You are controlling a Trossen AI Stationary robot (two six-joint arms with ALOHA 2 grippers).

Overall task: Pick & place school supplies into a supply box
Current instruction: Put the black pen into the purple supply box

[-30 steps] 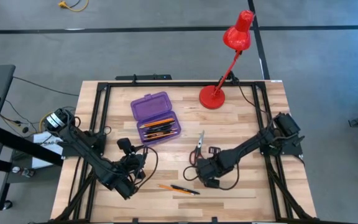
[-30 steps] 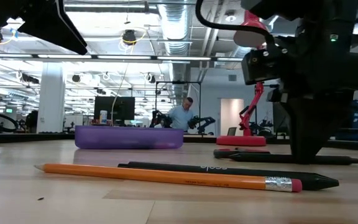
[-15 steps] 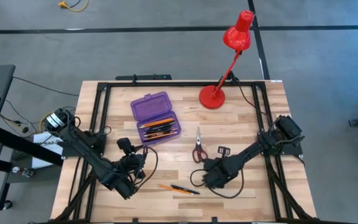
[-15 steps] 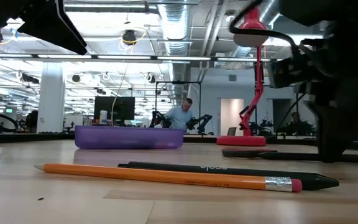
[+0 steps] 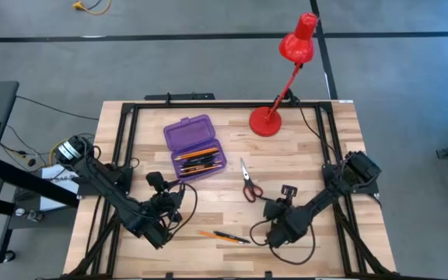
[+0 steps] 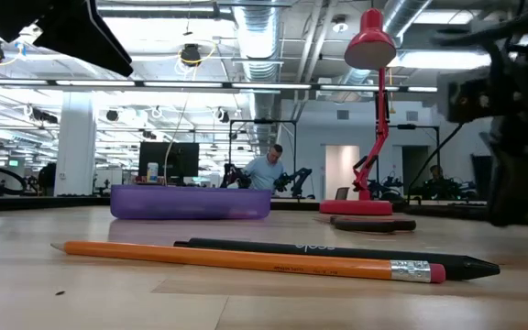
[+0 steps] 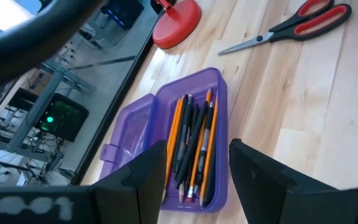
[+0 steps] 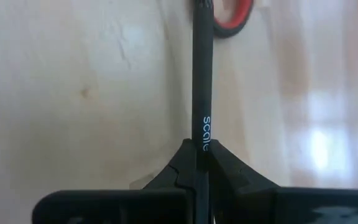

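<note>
We saw the right gripper (image 8: 197,163) pinch a slim black pen (image 8: 202,81) near the red-handled scissors (image 5: 248,183); the left gripper (image 7: 197,171) gaped above the translucent purple box (image 5: 197,145).

Right wrist view: pen (image 8: 202,81) pinched in right gripper (image 8: 202,152). Rear end hidden behind the closed fingers, far end running out at the frame edge. Just past that far end, only a red loop of the scissors (image 8: 232,18) seen, rest cut off.

Low view: right gripper a blurred dark mass, cropped by the frame edge; held pen not made out.

Left wrist view: lamp base (image 7: 176,22), well ahead of left gripper (image 7: 197,168), cropped.
</note>
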